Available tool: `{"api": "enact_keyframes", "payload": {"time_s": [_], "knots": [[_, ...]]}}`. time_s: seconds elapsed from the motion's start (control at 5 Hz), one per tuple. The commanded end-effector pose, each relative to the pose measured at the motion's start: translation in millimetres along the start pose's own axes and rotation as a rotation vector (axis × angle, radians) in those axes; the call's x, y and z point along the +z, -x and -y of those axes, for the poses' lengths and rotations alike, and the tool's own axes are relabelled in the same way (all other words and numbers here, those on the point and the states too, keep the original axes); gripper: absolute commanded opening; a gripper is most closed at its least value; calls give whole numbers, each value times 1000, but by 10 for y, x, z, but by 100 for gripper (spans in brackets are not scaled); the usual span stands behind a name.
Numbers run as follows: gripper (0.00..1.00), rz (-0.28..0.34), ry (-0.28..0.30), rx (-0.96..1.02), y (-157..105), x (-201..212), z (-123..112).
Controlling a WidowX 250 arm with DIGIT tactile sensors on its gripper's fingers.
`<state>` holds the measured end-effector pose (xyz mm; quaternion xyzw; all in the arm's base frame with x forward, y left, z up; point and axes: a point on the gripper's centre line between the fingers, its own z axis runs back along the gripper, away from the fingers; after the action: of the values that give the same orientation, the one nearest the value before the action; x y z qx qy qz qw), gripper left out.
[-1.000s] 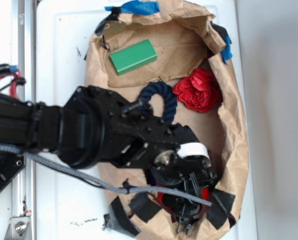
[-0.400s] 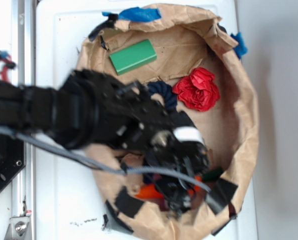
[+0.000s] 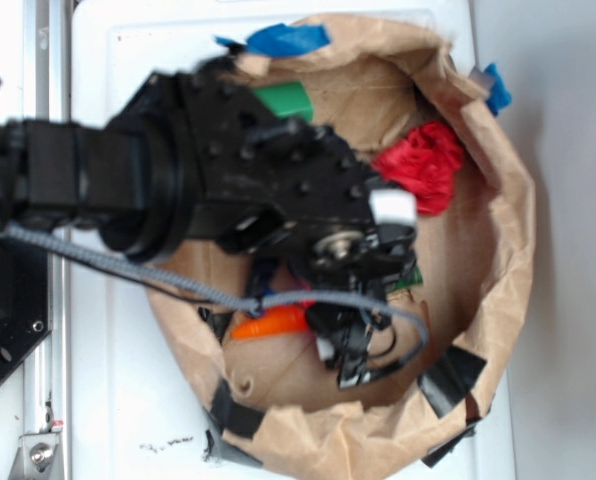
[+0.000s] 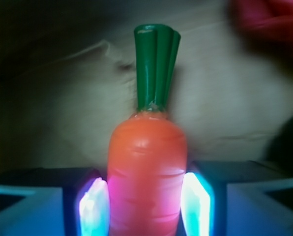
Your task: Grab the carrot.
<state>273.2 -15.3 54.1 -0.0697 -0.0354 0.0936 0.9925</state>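
In the wrist view the carrot (image 4: 147,162) is smooth and orange with a green stem pointing up and away. It sits between my two glowing fingertips (image 4: 93,206), which flank it closely on both sides. My gripper (image 4: 147,209) is shut on the carrot above brown paper. In the exterior view the black gripper (image 3: 328,325) hangs over the paper bag's middle. The carrot's orange body (image 3: 273,322) sticks out to its left and the green top shows to its right.
The crumpled brown paper bag (image 3: 503,260) rings the work area on the white table. A red ruffled cloth ball (image 3: 428,165) lies at the upper right. A green block (image 3: 286,98) is partly hidden behind the arm. Blue tape (image 3: 288,38) and black tape (image 3: 448,375) mark the rim.
My arm has moved from the bag's lower edge up toward its middle, carrying the carrot. The bag's rim has shifted and spread, and the arm now covers most of the green block.
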Motion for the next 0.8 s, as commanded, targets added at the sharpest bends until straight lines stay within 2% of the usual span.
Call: {"api": "enact_keyframes", "payload": {"time_s": [0.0, 0.2, 0.6], "knots": [[0, 22, -100, 17, -154, 371, -9], [0, 0, -132, 2, -227, 524, 41], [0, 79, -104, 16, -302, 962, 1]]}}
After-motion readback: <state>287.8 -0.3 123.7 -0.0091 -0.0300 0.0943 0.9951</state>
